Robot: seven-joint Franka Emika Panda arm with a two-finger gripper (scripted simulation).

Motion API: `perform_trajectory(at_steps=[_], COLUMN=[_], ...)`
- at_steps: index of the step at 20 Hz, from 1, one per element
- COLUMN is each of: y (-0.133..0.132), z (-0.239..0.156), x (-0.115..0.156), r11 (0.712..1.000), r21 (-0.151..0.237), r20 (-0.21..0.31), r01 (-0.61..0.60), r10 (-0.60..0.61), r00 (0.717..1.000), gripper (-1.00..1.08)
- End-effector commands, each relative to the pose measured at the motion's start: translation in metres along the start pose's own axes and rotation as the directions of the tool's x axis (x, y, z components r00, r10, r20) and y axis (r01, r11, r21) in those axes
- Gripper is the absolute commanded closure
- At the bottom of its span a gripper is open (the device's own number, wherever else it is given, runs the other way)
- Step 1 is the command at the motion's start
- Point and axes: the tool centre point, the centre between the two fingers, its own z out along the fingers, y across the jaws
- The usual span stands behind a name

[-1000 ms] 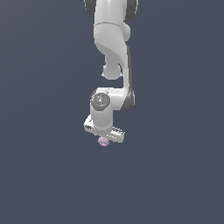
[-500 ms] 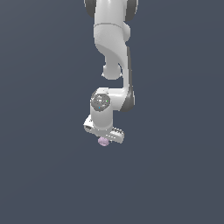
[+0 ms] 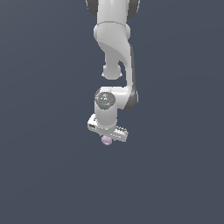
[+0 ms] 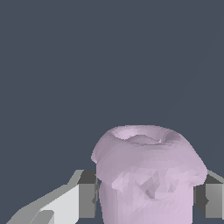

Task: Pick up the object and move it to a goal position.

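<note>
Object (image 4: 146,175) base and right pincer (image 4: 146,199) fingertip's outer side cut off

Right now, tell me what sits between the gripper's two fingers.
The pale pink-lilac blob fills the gap between the gripper fingers, touching both; the wrist view shows it.

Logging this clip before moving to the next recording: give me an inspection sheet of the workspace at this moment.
Surface: plain dark grey-blue ground, no markings.
Job's things: pale pink-lilac lumpy object, between the fingers, just under the gripper in the exterior view.
Clutter: nothing seen.
Grippers: white gripper pointing down, fingers against both sides of the object.
Cables: nothing seen.
Surroundings: white arm coming down from above; no goal marker seen.
</note>
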Motion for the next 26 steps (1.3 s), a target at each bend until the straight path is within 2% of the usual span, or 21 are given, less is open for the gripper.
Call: perform_trajectory(at_steps=[1,6,18,26], y=[-0.014,-0.051,-0.170,-0.215], z=[-0.002,-0.010,-0.032,-0.040], x=[-0.010,-0.038,-0.123,-0.153], r11=[1.000,1.000,1.000,1.000], r21=[0.001,0.001,0.001,0.001], r20=[0.000,0.000,0.000,0.000], r01=[0.002,0.002,0.002,0.002], r10=[-0.002,-0.002,-0.002,-0.002], r00=[1.000,1.000,1.000,1.000], gripper=[1.08,1.08,1.08,1.08])
